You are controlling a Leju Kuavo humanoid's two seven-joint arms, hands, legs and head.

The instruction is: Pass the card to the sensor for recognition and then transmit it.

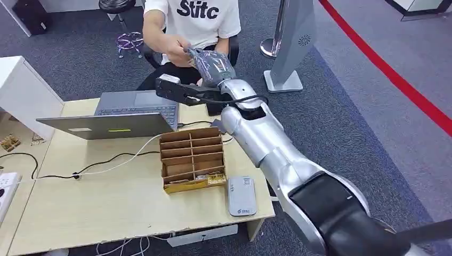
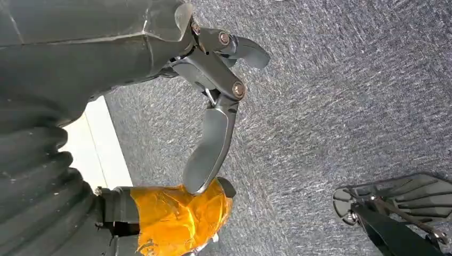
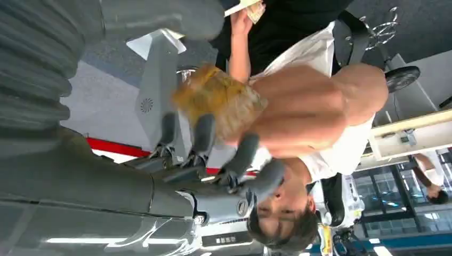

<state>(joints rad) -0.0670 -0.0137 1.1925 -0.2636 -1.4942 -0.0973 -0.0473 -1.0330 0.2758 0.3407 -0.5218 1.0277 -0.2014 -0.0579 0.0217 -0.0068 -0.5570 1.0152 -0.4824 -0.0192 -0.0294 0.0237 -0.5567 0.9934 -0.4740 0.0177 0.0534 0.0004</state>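
My right hand (image 1: 211,65) is stretched out past the far edge of the table, touching the hand (image 1: 178,48) of a seated person in a white shirt. In the right wrist view its dark fingers (image 3: 242,154) lie straight and apart, and an orange-yellow card (image 3: 216,101) is blurred against the person's hand (image 3: 256,109). The card is not sharp there, so I cannot tell if it is pinched. The person's other hand (image 3: 242,18) holds something tan. The grey card sensor (image 1: 241,196) lies at the table's near right corner. My left hand (image 2: 213,133) hangs over grey carpet, holding nothing.
A wooden divided box (image 1: 192,160) stands mid-table beside the sensor. An open laptop (image 1: 122,114) sits behind it, with cables (image 1: 106,162) trailing left to a power strip (image 1: 6,186). A grey stand (image 1: 290,48) rises on the carpet at right.
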